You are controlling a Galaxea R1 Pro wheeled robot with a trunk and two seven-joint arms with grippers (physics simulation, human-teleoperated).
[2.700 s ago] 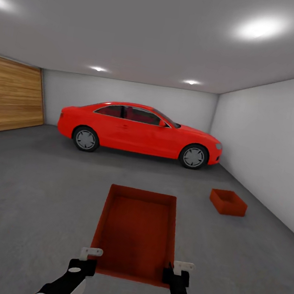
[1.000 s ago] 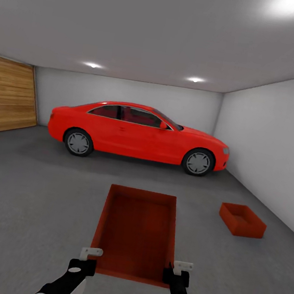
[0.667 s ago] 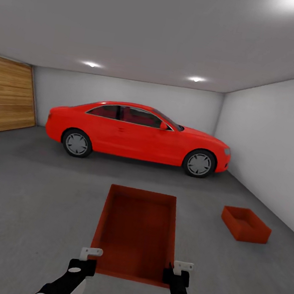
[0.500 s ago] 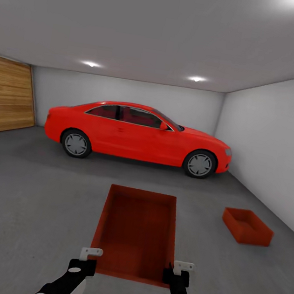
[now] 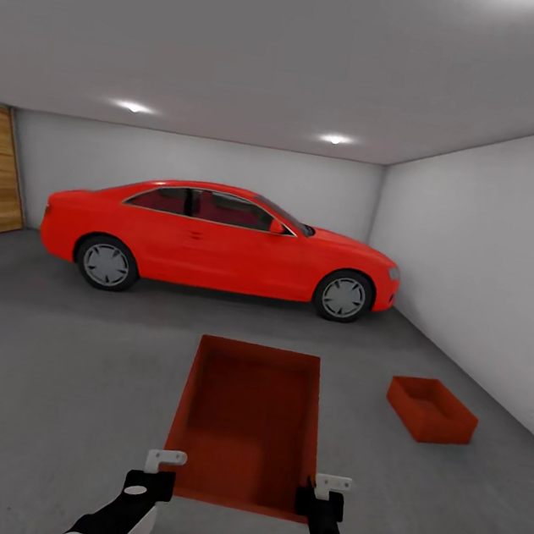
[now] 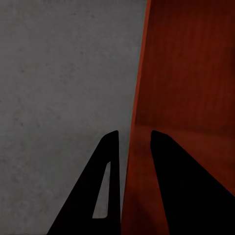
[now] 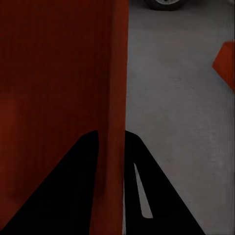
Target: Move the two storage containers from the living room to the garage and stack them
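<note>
both grippers, left (image 5: 158, 466) and right (image 5: 324, 491), pinch the carried bin's (image 5: 249, 418) near corners; floor bin (image 5: 431, 409) sits ahead-right, nearer the right arm, long axis angled away

Two arms black with white panels near wrists. Left gripper (image 5: 161, 467) and right gripper (image 5: 326, 491) — black blocks, pale grey bracket on top. Wrist views: fingers (image 6: 108, 186) black, wedge-shaped, outer one slotted (image 7: 142, 191).
</note>
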